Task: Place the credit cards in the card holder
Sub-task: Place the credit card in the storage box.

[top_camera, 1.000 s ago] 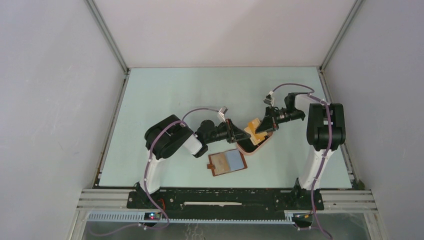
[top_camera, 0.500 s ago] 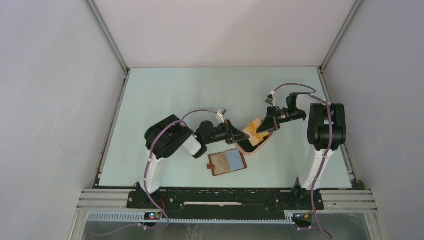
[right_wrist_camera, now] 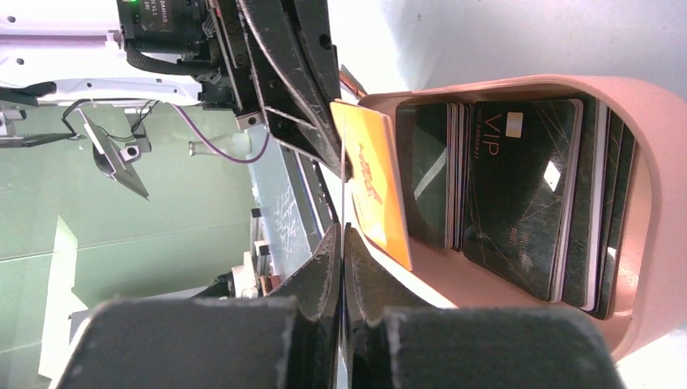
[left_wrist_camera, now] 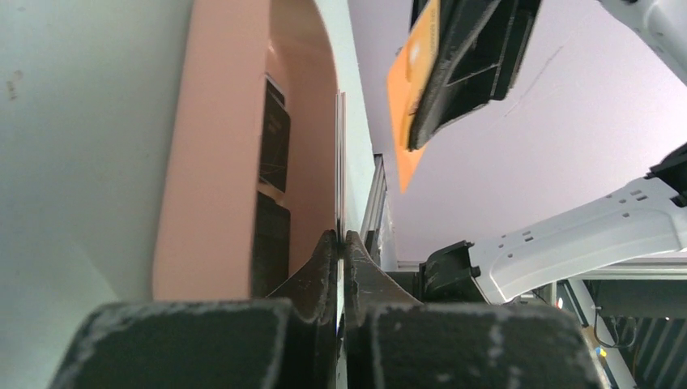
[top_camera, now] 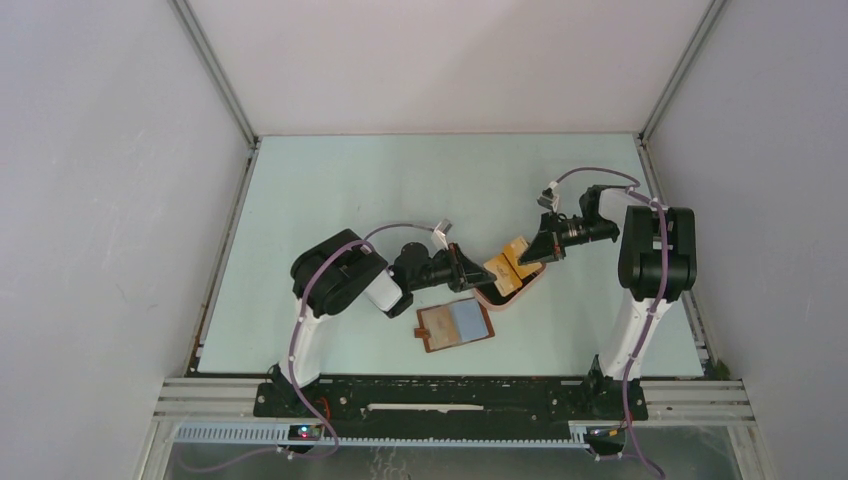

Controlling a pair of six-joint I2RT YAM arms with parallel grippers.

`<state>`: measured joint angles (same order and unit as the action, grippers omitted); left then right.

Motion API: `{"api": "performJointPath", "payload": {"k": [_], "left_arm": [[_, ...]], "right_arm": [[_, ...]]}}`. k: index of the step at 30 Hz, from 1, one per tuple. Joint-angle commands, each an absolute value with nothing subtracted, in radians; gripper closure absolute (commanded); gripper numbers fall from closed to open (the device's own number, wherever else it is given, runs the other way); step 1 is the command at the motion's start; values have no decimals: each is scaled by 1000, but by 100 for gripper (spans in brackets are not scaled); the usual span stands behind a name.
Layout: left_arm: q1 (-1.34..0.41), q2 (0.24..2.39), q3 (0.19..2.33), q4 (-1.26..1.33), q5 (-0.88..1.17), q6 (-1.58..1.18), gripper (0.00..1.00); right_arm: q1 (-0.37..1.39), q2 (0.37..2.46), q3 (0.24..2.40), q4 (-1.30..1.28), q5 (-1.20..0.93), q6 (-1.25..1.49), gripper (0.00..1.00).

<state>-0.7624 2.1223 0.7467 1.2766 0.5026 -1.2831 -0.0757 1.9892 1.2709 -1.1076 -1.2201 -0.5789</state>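
Left gripper (left_wrist_camera: 342, 239): in its own wrist view the jaws are pressed together on a thin pale card edge. The card is seen edge-on, so that view gives no colour. The right wrist view supplies it: an orange card (right_wrist_camera: 374, 186) shows its face just beside the left arm's black fingers, at the edge of the pink tray (right_wrist_camera: 652, 130). Right gripper (right_wrist_camera: 344, 235): its own view shows the fingers all but touching, with only a thin line between them, and what they clamp cannot be read there. The left wrist view settles it, showing a second orange card (left_wrist_camera: 407, 105) pinched flat against the right arm's fingers and held up clear of the tray. The overhead view shows two orange patches between the two grippers, above the tray, with a dark gap between them. In the tray, black cards (right_wrist_camera: 518, 203) lie overlapped with pale edges among them; one carries "VIP" lettering, legible in the right wrist view only. The card holder (top_camera: 437, 329) appears in the overhead view alone. It lies open and flat on the table (top_camera: 350, 200), just on the near side of the tray and apart from both grippers. A light blue card (top_camera: 468, 321) covers its right half; whether it is seated in a slot cannot be told.
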Motion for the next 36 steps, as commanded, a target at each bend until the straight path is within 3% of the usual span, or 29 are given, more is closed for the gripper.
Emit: {"api": "performJointPath", "payload": {"k": [1, 5, 9, 15, 26, 36], "left_arm": [[-758, 2102, 742, 1200, 481, -1232, 100], [-758, 2054, 752, 1088, 461, -1168, 95], [-763, 2015, 759, 993, 450, -1112, 79], [-773, 1918, 750, 860, 410, -1034, 65], [-778, 1703, 674, 673, 323, -878, 64], [-779, 1418, 437, 767, 283, -732, 58]], "right_arm": [[-84, 1967, 1301, -1110, -1240, -584, 96], [-84, 1963, 1302, -1112, -1242, -589, 100], [-84, 1955, 1301, -1117, -1240, -601, 100], [-83, 1930, 1301, -1131, -1243, -628, 100], [-46, 1842, 1299, -1164, -1229, -708, 100], [139, 1687, 1216, -1038, -1076, -680, 100]]}}
